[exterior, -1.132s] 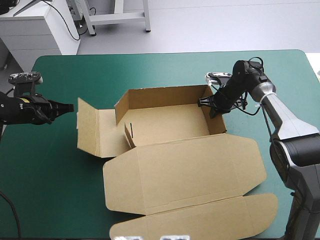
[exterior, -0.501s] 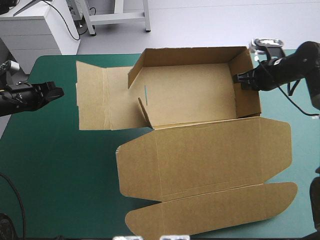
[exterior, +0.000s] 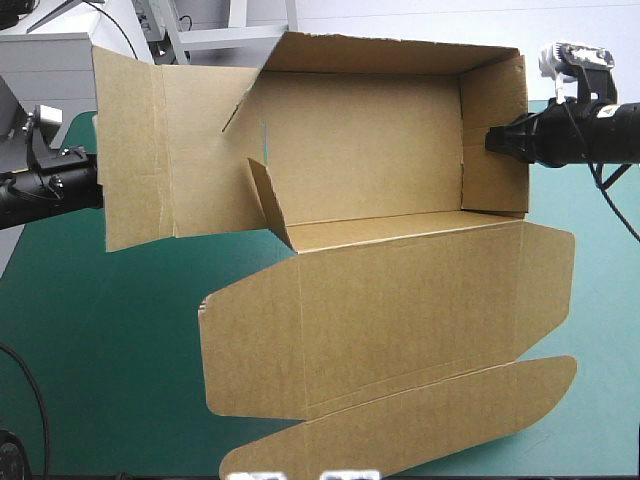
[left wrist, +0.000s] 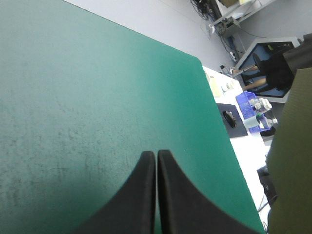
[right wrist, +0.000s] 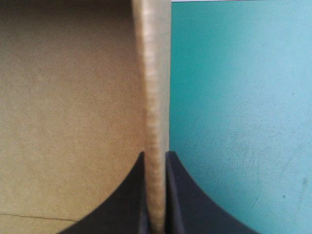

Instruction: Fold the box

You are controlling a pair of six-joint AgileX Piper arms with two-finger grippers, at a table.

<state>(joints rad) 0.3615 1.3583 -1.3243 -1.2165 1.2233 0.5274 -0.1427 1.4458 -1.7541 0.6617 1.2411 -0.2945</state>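
**Right gripper pinching the box, left gripper empty**

I've got the box held up over the teal-green cover, open tray facing the high camera. It is big enough there to hide the table's far edge. The lid hangs spread flat on the near side. From above, the left flap stands in front of my left gripper's tip. The left wrist view fills that in: fingers pressed together in a point, nothing between them, bare cover ahead and a brown box edge beside. The right wrist view shows the right wall edge-on, squeezed between my fingers, with the box's inside on one side and cover on the other. Both arms reach in roughly level from the sides.
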